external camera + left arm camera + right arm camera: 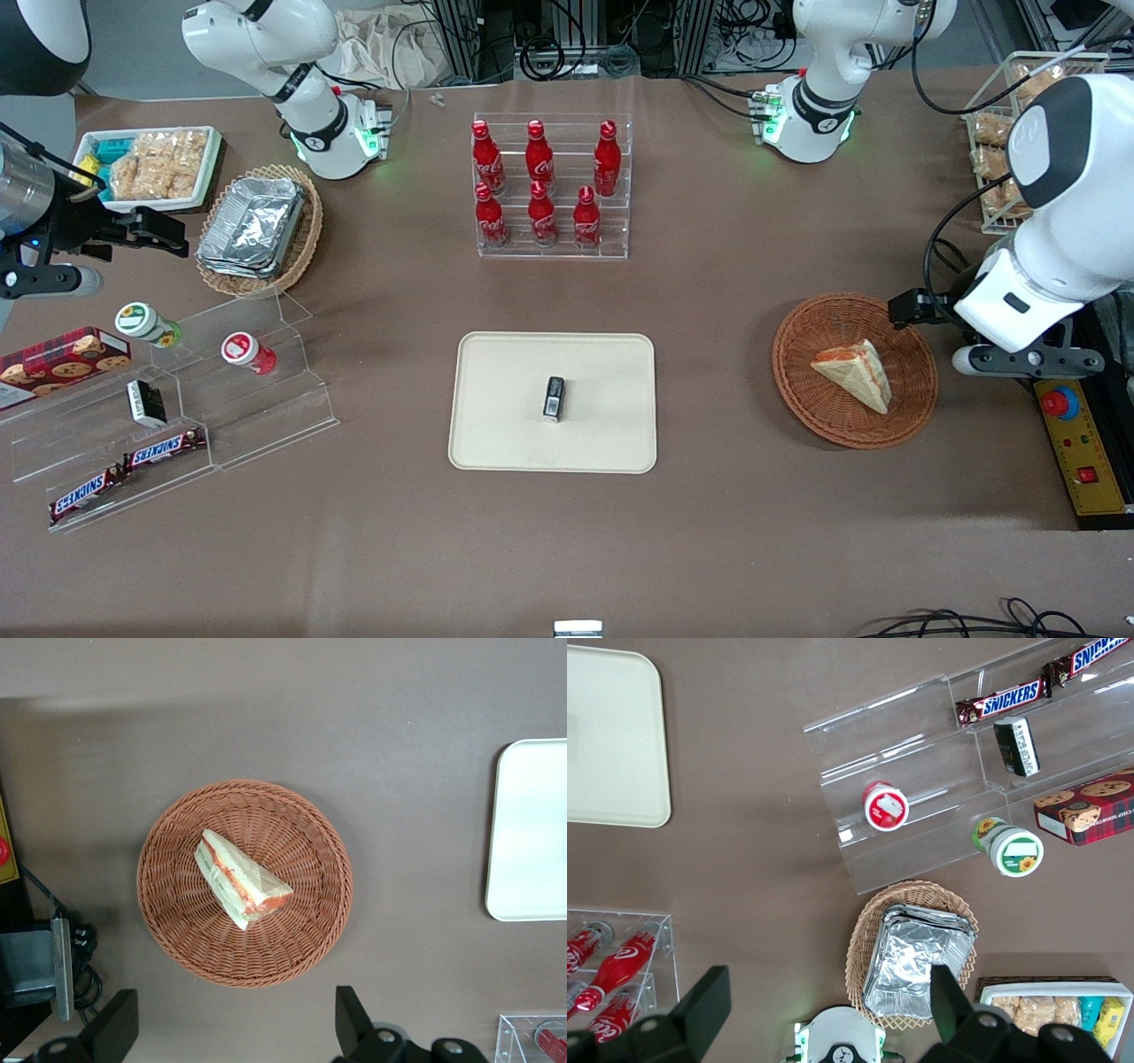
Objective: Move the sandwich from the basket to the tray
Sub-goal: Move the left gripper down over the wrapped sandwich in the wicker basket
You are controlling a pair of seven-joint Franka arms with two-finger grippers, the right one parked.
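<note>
- So, nearest the jaws: the left gripper (229, 1028) hangs high above the table, its two black fingers (115, 1023) spread wide with nothing between them.
- Straight below the gap between the jaws, and well apart from them, lies the sandwich (241, 879), a clear-wrapped wedge of pale bread with its red-orange and green filling edge showing.
- It rests on its side near the middle of the round reddish-brown wicker basket (177, 930), tilted across the weave; nothing else shares the basket.
- Farther from the jaws, off toward the parked arm's end of the table, sits the cream tray (505, 443), flat on the brown tabletop and well apart from the basket.
- A small dark packet (554, 398) already lies near the tray's middle, with bare tray all around it.
- By my reading, the task is barely begun: no grasp is made and the sandwich is untouched.
- What is left is the whole job: descend, close on the wedge, lift it clear of the rim, carry it over, and set it down beside that packet.
</note>
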